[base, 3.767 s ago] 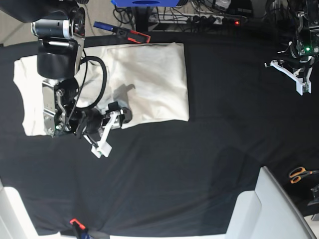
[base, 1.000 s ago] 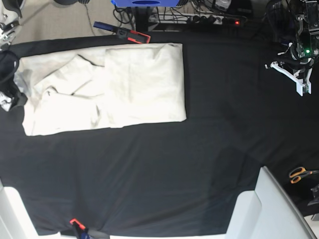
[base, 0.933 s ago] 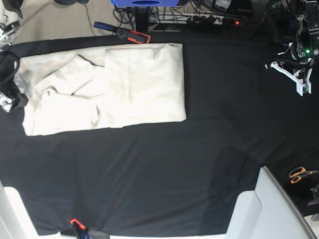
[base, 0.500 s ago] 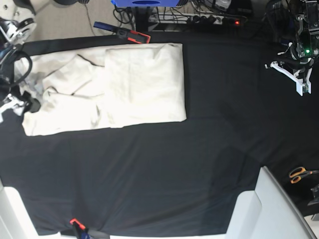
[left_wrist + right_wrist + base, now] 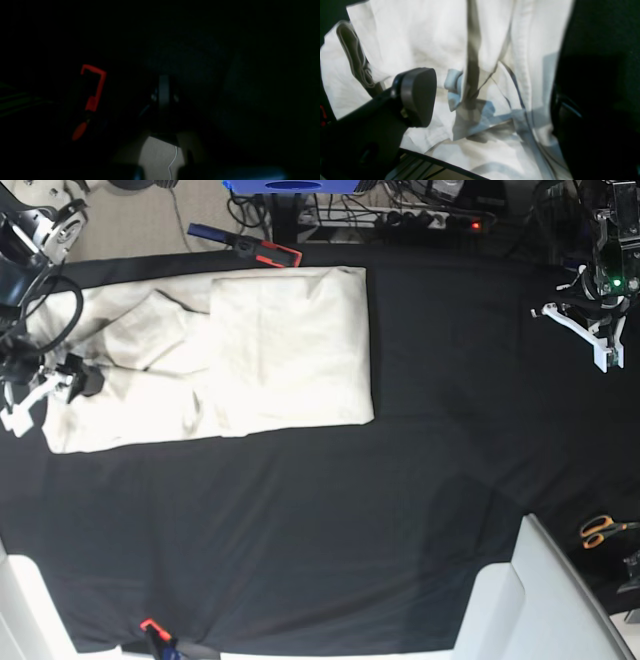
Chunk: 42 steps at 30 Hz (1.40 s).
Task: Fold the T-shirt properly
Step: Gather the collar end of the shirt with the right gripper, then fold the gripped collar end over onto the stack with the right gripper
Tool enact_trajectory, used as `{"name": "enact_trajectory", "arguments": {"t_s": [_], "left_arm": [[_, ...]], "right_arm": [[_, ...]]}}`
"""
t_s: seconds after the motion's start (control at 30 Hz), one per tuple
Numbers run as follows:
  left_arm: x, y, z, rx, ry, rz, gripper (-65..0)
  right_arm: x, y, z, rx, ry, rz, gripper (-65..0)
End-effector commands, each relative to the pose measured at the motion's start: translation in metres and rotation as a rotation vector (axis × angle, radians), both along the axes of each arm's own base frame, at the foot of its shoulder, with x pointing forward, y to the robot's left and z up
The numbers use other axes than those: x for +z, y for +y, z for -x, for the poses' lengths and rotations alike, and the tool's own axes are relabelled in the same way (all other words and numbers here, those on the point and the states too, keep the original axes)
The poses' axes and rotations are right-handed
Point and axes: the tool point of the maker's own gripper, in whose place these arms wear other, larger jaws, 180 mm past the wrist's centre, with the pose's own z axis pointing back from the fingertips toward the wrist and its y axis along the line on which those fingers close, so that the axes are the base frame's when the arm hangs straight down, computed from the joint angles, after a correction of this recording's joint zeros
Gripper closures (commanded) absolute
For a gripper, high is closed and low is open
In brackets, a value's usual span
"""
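At the far left of the base view the right arm's fingers [image 5: 38, 385] are spread wide over the left edge of the T-shirt [image 5: 230, 350], gripping nothing. The right wrist view shows it closely: one dark rounded finger pad [image 5: 416, 96] hangs over wrinkled cream cloth [image 5: 425, 37] on one side, the other finger [image 5: 570, 125] sits over the black cover at the cloth's hem, and a fold of fabric lies in the gap between them; whether either finger touches the cloth cannot be told. From those fingers the T-shirt stretches rightward across the black-covered desk [image 5: 330, 530], rumpled near them and folded into a smooth doubled panel farther away. Beyond the shirt's far edge, a red-and-blue clamp [image 5: 245, 244] lies at the desk's rim. Well apart on the right, the left arm's fingers [image 5: 603, 345] are closed together, empty, over bare cover. Its wrist view is nearly black, showing mainly a red clamp shape [image 5: 91, 90] and a pale patch at the bottom. Orange-handled scissors [image 5: 603, 530] lie at the right edge.
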Motion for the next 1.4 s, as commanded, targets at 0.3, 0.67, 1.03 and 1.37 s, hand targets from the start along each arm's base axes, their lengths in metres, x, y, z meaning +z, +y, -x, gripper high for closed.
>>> {"name": "enact_trajectory", "arguments": {"t_s": [0.3,0.67,1.03,1.37], "left_arm": [[-0.004,0.014,0.006,0.021,0.019,-0.022,0.0],[-0.002,0.014,0.005,0.021,0.014,-0.024,0.0],[-0.001,0.013,0.004,0.018,0.011,-0.024,0.0],[-0.001,0.013,0.003,0.018,0.010,-0.023,0.0]], "right_arm": [[-0.023,0.038,0.030,0.122,0.138,-0.026,-52.4],[-0.026,0.053,0.030,0.135,0.140,-0.052,-31.2],[-0.024,0.047,0.021,0.115,0.097,-0.030,-1.4],[0.010,0.047,0.009,0.259,-0.026,0.158,-0.5]]}}
